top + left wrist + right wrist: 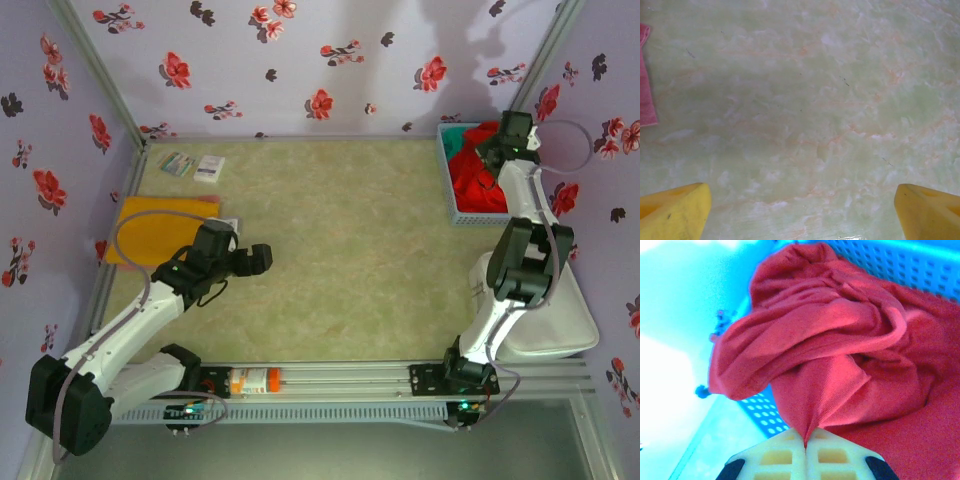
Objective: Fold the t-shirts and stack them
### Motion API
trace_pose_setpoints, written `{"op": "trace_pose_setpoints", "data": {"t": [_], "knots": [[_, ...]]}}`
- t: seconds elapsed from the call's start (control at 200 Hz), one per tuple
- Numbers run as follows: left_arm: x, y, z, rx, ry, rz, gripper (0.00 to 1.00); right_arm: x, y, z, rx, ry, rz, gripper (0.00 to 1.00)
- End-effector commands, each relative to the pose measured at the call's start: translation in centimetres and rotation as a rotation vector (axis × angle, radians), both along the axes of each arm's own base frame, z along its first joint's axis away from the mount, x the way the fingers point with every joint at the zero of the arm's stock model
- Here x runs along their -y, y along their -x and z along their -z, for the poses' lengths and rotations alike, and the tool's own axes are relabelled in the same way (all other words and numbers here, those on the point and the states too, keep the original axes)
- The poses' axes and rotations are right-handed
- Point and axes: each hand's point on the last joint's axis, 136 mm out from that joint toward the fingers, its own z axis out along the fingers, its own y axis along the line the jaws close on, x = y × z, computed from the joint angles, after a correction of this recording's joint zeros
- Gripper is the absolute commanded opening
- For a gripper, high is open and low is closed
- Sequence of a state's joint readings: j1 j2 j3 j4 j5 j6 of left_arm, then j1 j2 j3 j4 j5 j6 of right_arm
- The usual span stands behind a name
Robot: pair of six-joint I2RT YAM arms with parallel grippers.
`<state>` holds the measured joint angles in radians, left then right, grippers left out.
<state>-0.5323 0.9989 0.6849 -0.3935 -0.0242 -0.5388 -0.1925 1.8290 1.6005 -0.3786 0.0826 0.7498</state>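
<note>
Floral purple walls on three sides, pale green marbled bench in the middle. Seen from above, the blue mesh basket sits at 2 o'clock on the bench, against the right wall. The t-shirts are mostly in it: a bright red heap fills it, and a teal t-shirt shows at its far corner. An orange-yellow t-shirt lies flat at 9 o'clock, by the left wall. Two small cards lie at 10 o'clock, well apart from the basket.

Right arm reaches into the basket. In its wrist view the right pincer is closed, jaws pressed together with a peak of one red t-shirt nipped between the tips. The cloth fans up from that pinch in bunched folds toward 12 o'clock, and the perforated basket wall runs behind it at 1 o'clock and below it at 8 o'clock.

Left arm is low over bare bench at about 8 o'clock, just beside the orange-yellow t-shirt. Left pincer is wide open and holds nothing: yellow fingers sit at 7 and 5 o'clock of its wrist view, with plain bench between them. A pinkish cloth edge shows at 9 o'clock there; can't tell which garment it belongs to.

An orange and white object lies on the base rail at 6 o'clock, and a white tray-like thing sits at 4 o'clock beside the right arm.
</note>
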Motion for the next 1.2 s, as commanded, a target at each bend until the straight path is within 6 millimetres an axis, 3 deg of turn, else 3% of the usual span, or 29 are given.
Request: {"op": "trace_pose_setpoints", "data": {"t": [0.0,0.195,0.31,0.395,0.495,0.645,0.8,0.955,1.015,1.09,1.195], "knots": [[0.8,-0.4,-0.5,0.016,0.024,0.015,0.94,-2.0,0.5,-6.2,0.156,0.169,-0.074,0.00],[1.5,-1.0,-1.0,0.039,0.019,0.055,0.98,-7.5,4.4,-11.4,0.280,0.316,-0.226,0.00],[1.6,-1.6,-1.6,0.051,-0.010,0.075,1.00,-12.9,7.5,-13.6,0.344,0.410,-0.405,0.00],[1.7,-2.3,-2.2,0.061,-0.027,0.087,1.00,-17.2,9.9,-13.6,0.354,0.443,-0.572,0.03],[1.5,-3.3,-2.7,0.064,-0.045,0.084,1.00,-21.0,12.8,-11.5,0.312,0.424,-0.713,0.02],[0.5,-4.4,-3.6,0.060,-0.057,0.051,1.00,-28.4,17.3,-7.9,0.289,0.352,-0.990,0.04],[-0.5,-4.8,-3.9,0.066,-0.070,0.034,1.00,-36.1,21.1,-2.5,0.236,0.319,-1.230,0.05],[-1.3,-4.5,-3.8,0.037,-0.095,0.028,1.00,-43.4,24.7,2.8,0.152,0.156,-1.447,0.11],[-1.5,-4.4,-3.6,0.035,-0.094,0.024,1.00,-45.7,25.8,4.3,0.125,0.149,-1.503,0.21],[-1.6,-4.2,-3.0,0.021,-0.091,0.017,1.00,-47.4,26.2,5.9,0.091,0.164,-1.527,0.46],[-1.7,-3.9,-1.9,-0.022,-0.088,-0.003,1.00,-48.0,25.7,6.2,0.094,0.144,-1.505,0.73]]}}
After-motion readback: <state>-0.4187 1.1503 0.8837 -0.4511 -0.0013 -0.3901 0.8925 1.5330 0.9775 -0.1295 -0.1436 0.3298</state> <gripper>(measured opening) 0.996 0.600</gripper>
